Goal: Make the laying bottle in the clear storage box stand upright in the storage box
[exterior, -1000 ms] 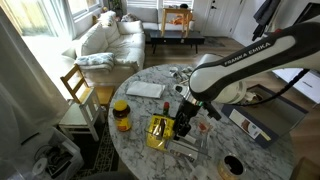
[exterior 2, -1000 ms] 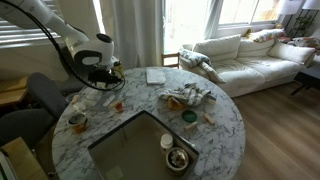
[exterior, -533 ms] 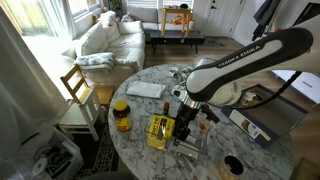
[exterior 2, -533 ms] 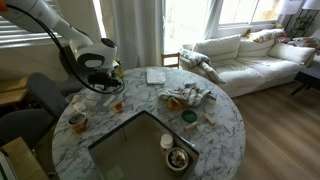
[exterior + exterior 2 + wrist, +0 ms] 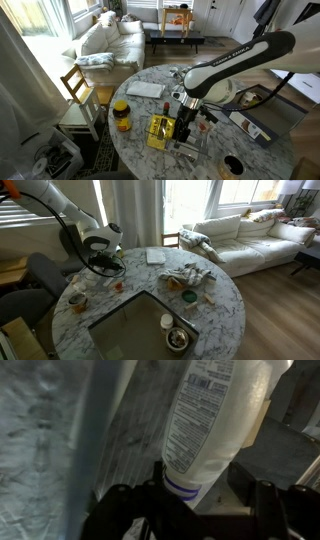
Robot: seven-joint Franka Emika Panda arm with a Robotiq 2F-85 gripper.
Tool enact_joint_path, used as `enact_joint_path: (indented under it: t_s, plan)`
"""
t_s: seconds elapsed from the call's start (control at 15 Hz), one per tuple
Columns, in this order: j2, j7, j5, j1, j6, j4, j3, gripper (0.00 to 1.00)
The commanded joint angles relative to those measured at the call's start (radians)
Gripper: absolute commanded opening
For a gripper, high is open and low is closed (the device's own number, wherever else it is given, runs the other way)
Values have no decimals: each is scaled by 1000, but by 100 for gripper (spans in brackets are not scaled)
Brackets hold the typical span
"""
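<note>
In the wrist view a slim pale bottle (image 5: 215, 420) with a printed label and a purple ring at its neck fills the middle. Its neck end sits between my gripper's (image 5: 190, 510) dark fingers, and its body reaches away to the top edge. The left finger (image 5: 118, 510) is close beside the neck. A gap shows between the bottle and the right finger (image 5: 268, 505), so the gripper is open around it. The clear storage box (image 5: 105, 430) shows as a see-through wall to the left. In an exterior view the gripper (image 5: 185, 127) reaches down into the box (image 5: 192, 144).
A yellow packet (image 5: 160, 132) lies right beside the box, and a yellow-lidded jar (image 5: 121, 114) stands further off. A white pad (image 5: 145, 90), a flat carton (image 5: 250, 122) and a dark cup (image 5: 232, 165) share the round marble table (image 5: 215, 160). A chair (image 5: 78, 95) stands at its edge.
The arm's upper links have shifted a little while the hand stays low over the box beside the yellow packet.
</note>
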Motion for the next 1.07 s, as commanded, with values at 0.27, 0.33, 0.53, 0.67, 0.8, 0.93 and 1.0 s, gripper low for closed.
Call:
enact_joint_path:
  t_s: [0.27, 0.33, 0.53, 0.67, 0.8, 0.93, 1.0]
  plan:
    - [14, 122, -132, 51, -28, 39, -39, 29]
    - [8, 153, -164, 59, -28, 43, -40, 23]
    - [-12, 253, -268, 81, -41, 56, -49, 20]
    - [-18, 314, -336, 93, -57, 62, -57, 21]
    - [-10, 320, -359, 86, -74, 74, -43, 38]
    - [-1, 304, -362, 81, -92, 82, -30, 47]
    - [0, 303, -367, 82, -100, 85, -30, 54]
